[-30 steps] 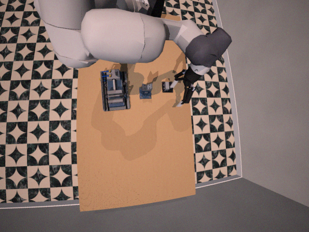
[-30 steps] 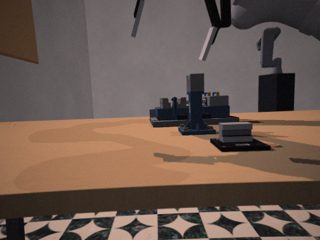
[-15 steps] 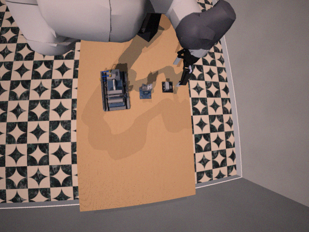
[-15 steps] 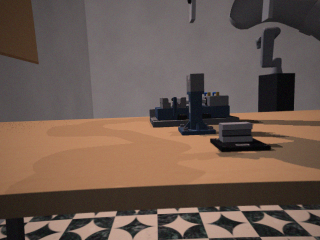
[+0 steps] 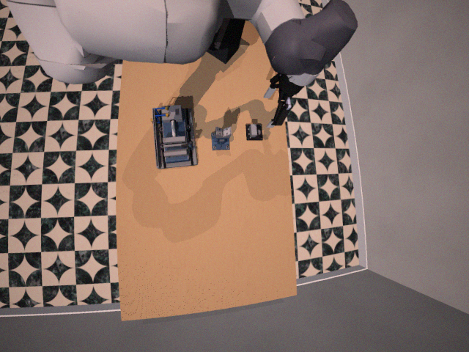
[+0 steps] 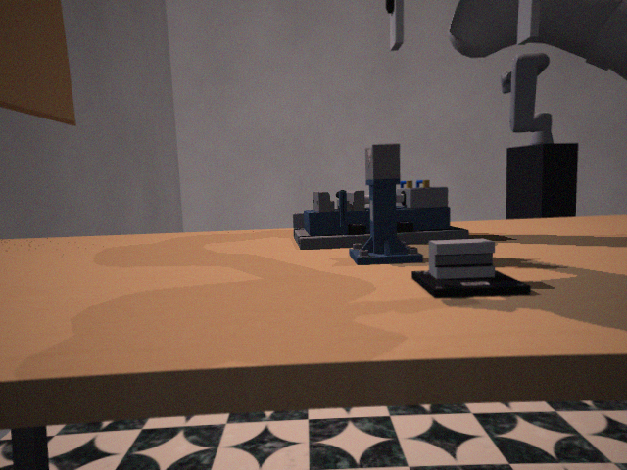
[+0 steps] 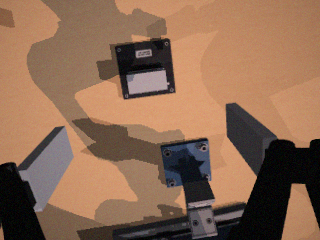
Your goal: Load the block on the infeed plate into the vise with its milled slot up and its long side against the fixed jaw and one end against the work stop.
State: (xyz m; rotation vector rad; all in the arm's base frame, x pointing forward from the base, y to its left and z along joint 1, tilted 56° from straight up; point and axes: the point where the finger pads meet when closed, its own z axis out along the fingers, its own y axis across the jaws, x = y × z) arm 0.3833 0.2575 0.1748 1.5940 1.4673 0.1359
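Top view, left to right: air-cylinder vise point(image 5: 185, 128) point(image 6: 329, 223) point(image 7: 150, 233) on surface point(image 5: 204, 265) point(image 6: 202, 323) point(image 7: 250, 60); V-block stand point(image 5: 220, 141) point(image 6: 383, 217) point(image 7: 200, 192) upright between vise and infeed plate point(image 5: 248, 137) point(image 6: 470, 289) point(image 7: 125, 55); slotted block point(image 5: 256, 130) point(image 6: 461, 260) point(image 7: 146, 82) resting on infeed plate, milled slot facing sideways, toward exterior view. Rightmost, gripper point(image 5: 270, 108) point(image 6: 460, 46) point(image 7: 147, 131) hangs above surface near its edge, tilted, jaws wide open, apart from block.

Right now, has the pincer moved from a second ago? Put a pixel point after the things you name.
Yes: in the top view the pincer point(image 5: 269, 108) point(image 7: 147, 131) has shifted toward the picture's upper edge, against the infeed plate point(image 5: 248, 132) point(image 6: 506, 286) point(image 7: 160, 56).
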